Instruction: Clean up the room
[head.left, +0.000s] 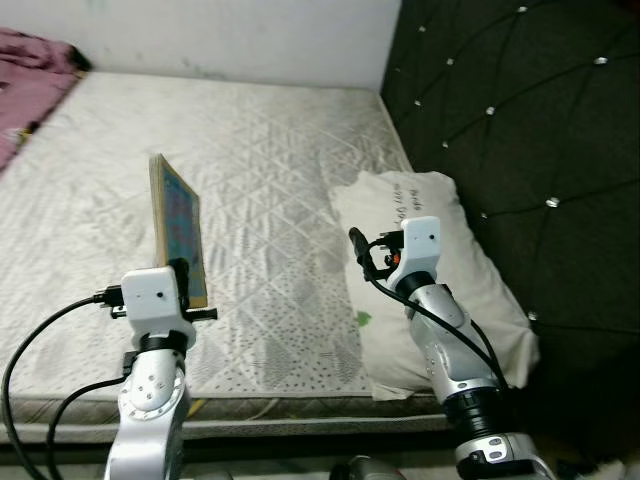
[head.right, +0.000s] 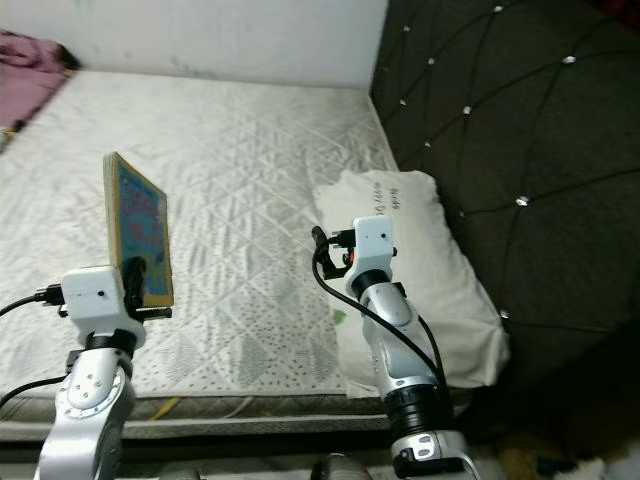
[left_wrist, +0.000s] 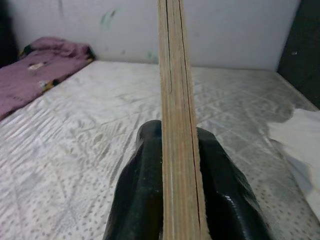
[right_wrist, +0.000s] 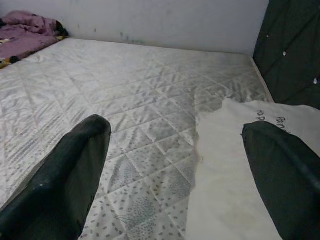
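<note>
My left gripper (left_wrist: 177, 150) is shut on a thin book (head.left: 178, 225) with a colourful cover, held upright on its edge above the near part of the mattress (head.left: 250, 150). In the left wrist view the book's tan page edge (left_wrist: 175, 100) runs straight up between the two black fingers (left_wrist: 140, 185). My right gripper (right_wrist: 175, 145) is open with nothing between its fingers, hovering over the near left edge of a white pillow (head.left: 440, 270) that lies on the mattress beside the headboard.
A dark tufted headboard (head.left: 520, 110) rises along the right side. A crumpled purple blanket (head.left: 30, 70) lies at the mattress's far left corner. A white wall (head.left: 230, 30) stands behind the bed. The mattress's front edge (head.left: 280, 410) is right before me.
</note>
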